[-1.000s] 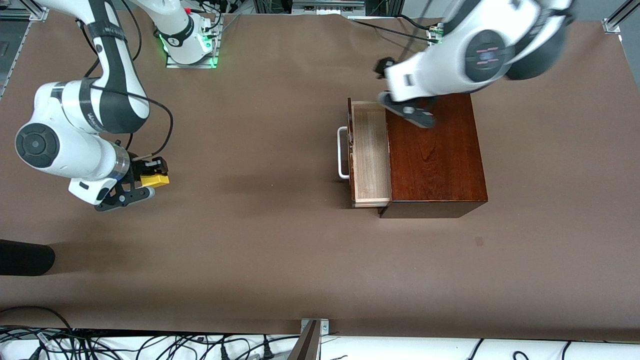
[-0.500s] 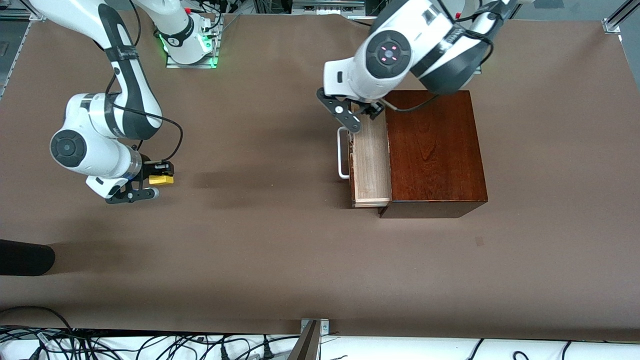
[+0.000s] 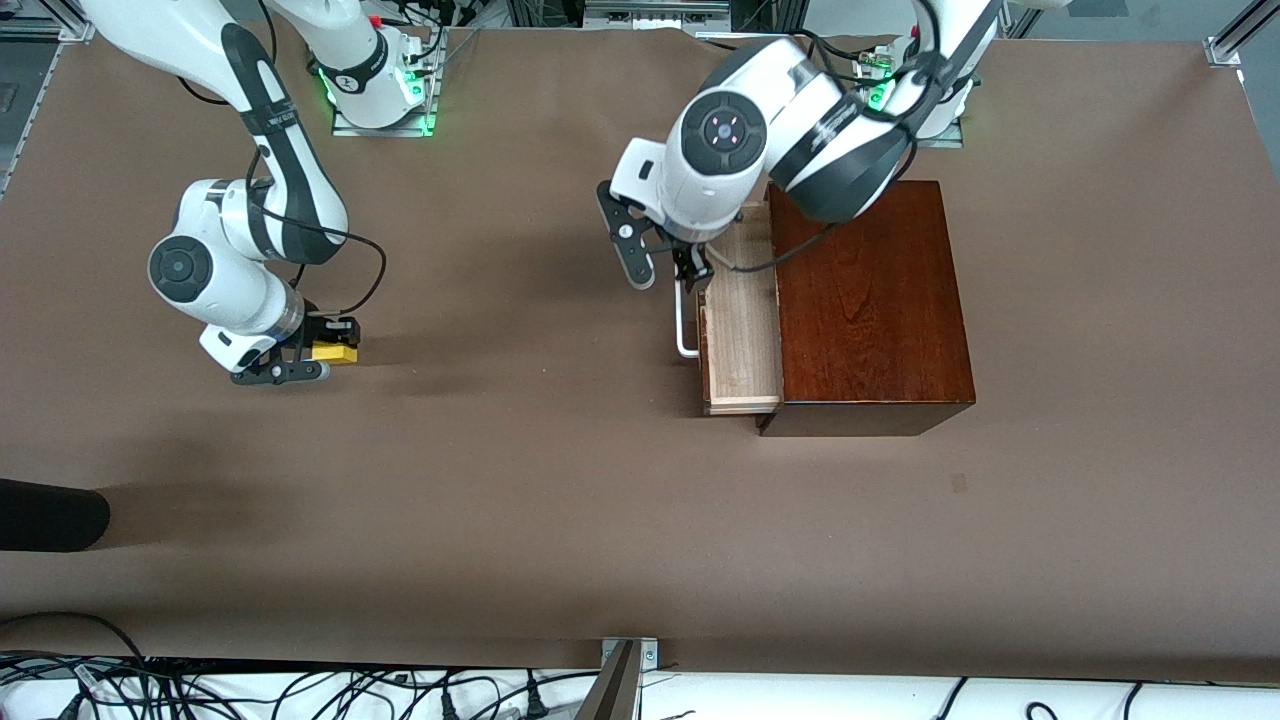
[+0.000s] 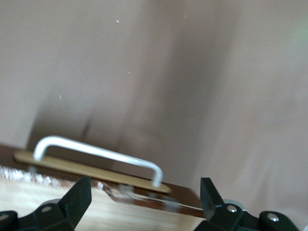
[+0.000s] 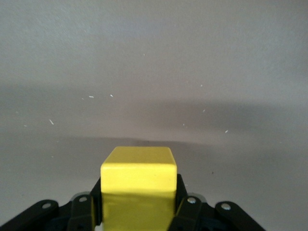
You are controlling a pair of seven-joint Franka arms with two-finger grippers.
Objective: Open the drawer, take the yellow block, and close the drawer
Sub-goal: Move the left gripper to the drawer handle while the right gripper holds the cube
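Closing step in hand. Drawer (image 3: 741, 320) stands open. Left end effector (image 3: 668, 268) spread over the handle (image 3: 684, 318); next, push inward. Right end effector (image 3: 322, 356) pinches yellow block (image 3: 334, 353) over worktop (image 3: 520, 480).

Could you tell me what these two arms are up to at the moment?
The right tool is shut on the yellow block, holding it low over the table toward the right arm's end. The left tool is open at the white handle of the drawer, which stands pulled out of the dark wooden box. The block is out, and the drawer is not yet closed.
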